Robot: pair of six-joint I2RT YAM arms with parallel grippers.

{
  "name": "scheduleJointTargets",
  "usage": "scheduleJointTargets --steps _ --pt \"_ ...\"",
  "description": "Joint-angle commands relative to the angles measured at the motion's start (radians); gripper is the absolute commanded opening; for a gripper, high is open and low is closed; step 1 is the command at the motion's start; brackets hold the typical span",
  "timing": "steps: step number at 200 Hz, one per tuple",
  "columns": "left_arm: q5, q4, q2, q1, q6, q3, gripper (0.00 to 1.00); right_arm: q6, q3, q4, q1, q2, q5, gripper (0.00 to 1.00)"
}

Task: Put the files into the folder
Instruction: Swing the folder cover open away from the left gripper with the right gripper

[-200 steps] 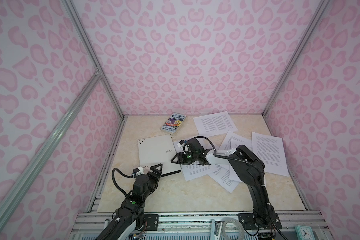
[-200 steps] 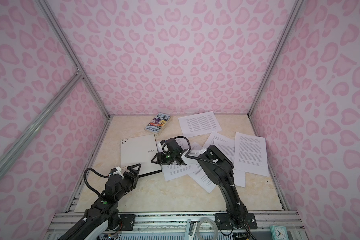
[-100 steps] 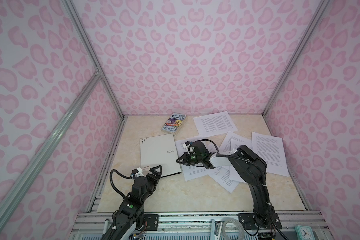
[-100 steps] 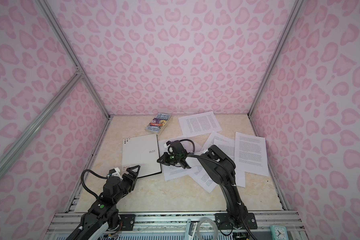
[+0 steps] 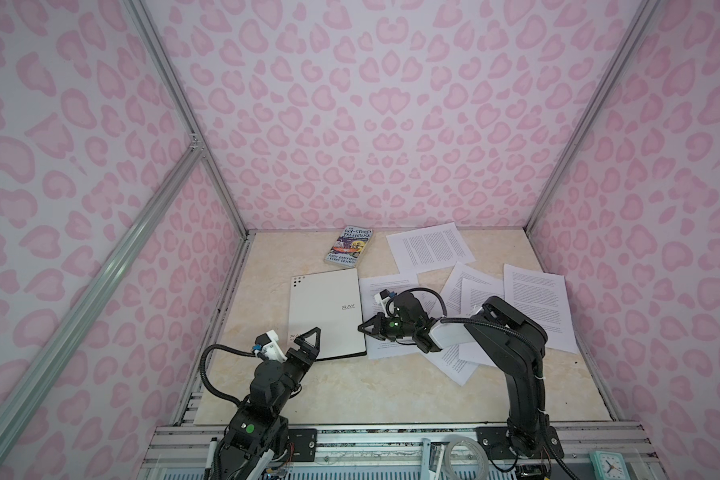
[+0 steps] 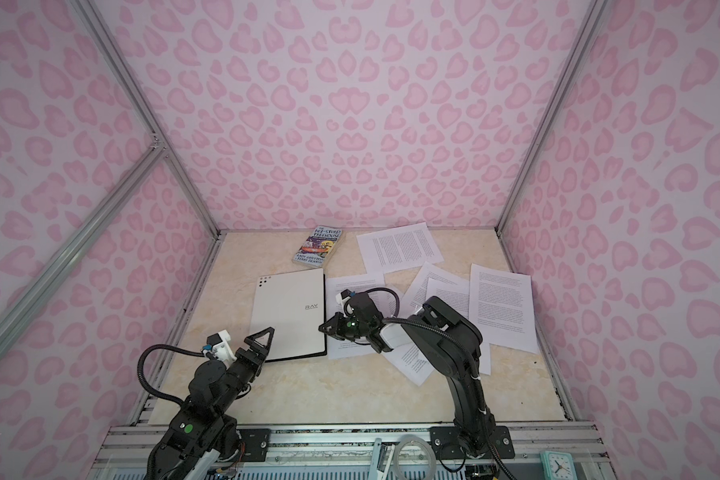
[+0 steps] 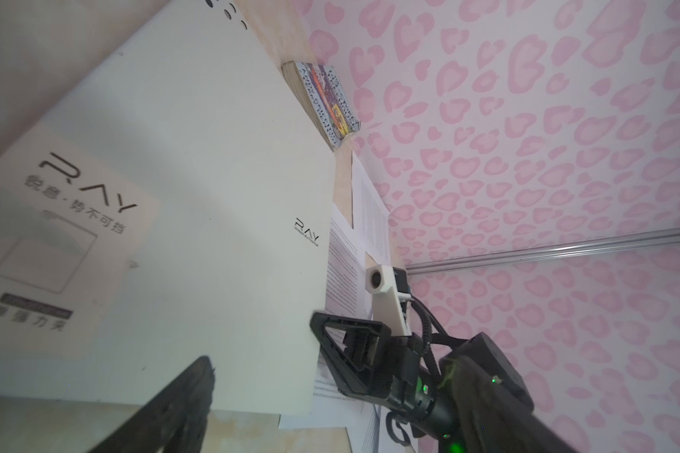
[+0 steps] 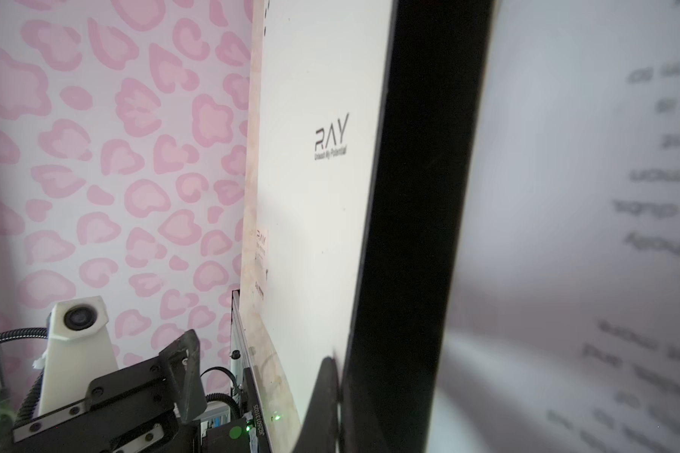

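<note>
The silver-white folder [image 5: 325, 311] [image 6: 289, 316] with "RAY" lettering lies shut on the left half of the table. My right gripper [image 5: 362, 328] [image 6: 323, 328] is at the folder's right edge, shut on its cover; in the right wrist view a dark finger [image 8: 324, 392] presses the white cover [image 8: 311, 196]. My left gripper [image 5: 308, 338] [image 6: 262, 336] hovers open over the folder's front left corner, holding nothing. The files [image 5: 429, 247] [image 6: 501, 307], several printed white sheets, lie scattered to the right of the folder, one [image 5: 381, 286] under the right gripper.
A colourful paperback book [image 5: 348, 247] lies at the back, beyond the folder. Pink patterned walls close in the table on three sides. Along the front rail sit a tape roll [image 5: 466, 457] and a small clock [image 5: 607, 465].
The right gripper moved to the right, as the folder did, and shut. The left gripper rose a little and stayed open.
</note>
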Motion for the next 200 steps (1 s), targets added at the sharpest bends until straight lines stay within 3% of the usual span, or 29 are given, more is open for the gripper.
scheduleJointTargets --steps 1,44,86,115,149,179,200 --pt "-0.017 -0.231 0.025 0.002 0.087 0.057 0.96 -0.029 -0.046 0.000 -0.017 -0.048 0.045 0.00" --pt "-0.021 -0.241 0.226 0.002 0.228 0.213 0.96 -0.108 -0.156 -0.084 -0.085 -0.215 0.038 0.00" --pt "-0.016 -0.207 0.332 0.002 0.293 0.280 0.96 -0.257 -0.233 -0.328 -0.191 -0.434 0.041 0.00" --pt "-0.022 -0.200 0.359 0.002 0.318 0.309 0.96 -0.374 -0.199 -0.528 -0.207 -0.544 0.056 0.00" --pt "-0.008 -0.196 0.381 0.002 0.343 0.327 0.96 -0.428 -0.111 -0.654 -0.187 -0.595 0.061 0.00" --pt "0.004 -0.208 0.385 0.003 0.367 0.345 0.96 -0.424 -0.027 -0.655 -0.131 -0.573 0.050 0.30" --pt "0.004 -0.226 0.389 0.004 0.385 0.379 0.96 -0.389 0.036 -0.599 -0.086 -0.522 0.025 0.42"
